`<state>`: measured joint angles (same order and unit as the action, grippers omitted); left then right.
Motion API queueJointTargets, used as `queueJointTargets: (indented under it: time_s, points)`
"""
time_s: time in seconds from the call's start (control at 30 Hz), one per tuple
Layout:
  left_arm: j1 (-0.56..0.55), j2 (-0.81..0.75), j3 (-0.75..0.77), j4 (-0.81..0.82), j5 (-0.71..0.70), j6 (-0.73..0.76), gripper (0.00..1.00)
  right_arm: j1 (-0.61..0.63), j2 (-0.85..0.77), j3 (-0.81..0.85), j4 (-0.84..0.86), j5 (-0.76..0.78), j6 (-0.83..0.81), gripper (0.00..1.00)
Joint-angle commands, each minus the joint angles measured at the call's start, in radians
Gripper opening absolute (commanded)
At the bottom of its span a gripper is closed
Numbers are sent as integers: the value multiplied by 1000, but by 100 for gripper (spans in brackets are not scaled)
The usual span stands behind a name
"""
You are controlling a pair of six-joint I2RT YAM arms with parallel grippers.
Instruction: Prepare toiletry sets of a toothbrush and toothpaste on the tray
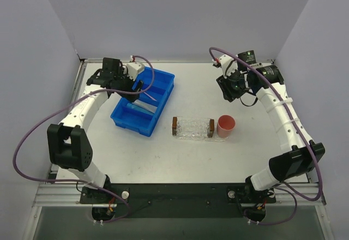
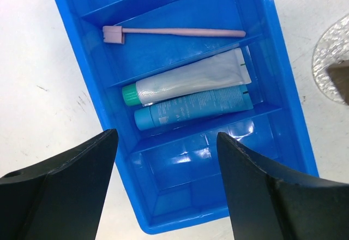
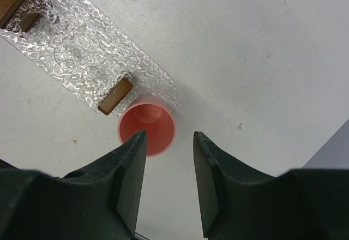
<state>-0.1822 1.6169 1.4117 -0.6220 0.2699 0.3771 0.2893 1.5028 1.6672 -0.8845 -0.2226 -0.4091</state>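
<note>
Hovering over the blue bin, lining up the first pick for a set

The left gripper is hanging wide open and empty above it, while the right gripper is waiting part-open and empty over the pink cup on the tray's right end. The two toothpaste tubes are lying touching in one slot and the toothbrush alone in the next. Closing across its thin handle is looking like the cleaner grab.

bin dividers hem in toothbrush and tubes, reach from above only. cup blocks tray's right end.
</note>
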Motion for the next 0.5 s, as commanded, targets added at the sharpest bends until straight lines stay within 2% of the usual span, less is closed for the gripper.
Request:
queueJointTargets:
  time_s: [0.0, 0.1, 0.23, 0.3, 0.37, 0.47]
  points:
    - [-3, 37, 59, -27, 41, 106, 84, 1, 16, 13, -31, -43, 13, 35]
    - [-7, 47, 30, 11, 37, 111, 84, -6, 20, 3, -33, -58, 26, 34]
    - [-52, 41, 4, 57, -59, 68, 83, -27, -4, 8, -41, -145, -66, 35]
    - [-68, 47, 36, 27, -87, 72, 83, -47, -16, -12, -25, -199, -76, 35]
    - [-91, 83, 111, -91, -116, 133, 83, -62, -30, -64, 7, -319, -6, 35]
    - [-85, 86, 110, -98, -115, 177, 83, -78, -12, -118, 53, -400, 105, 35]
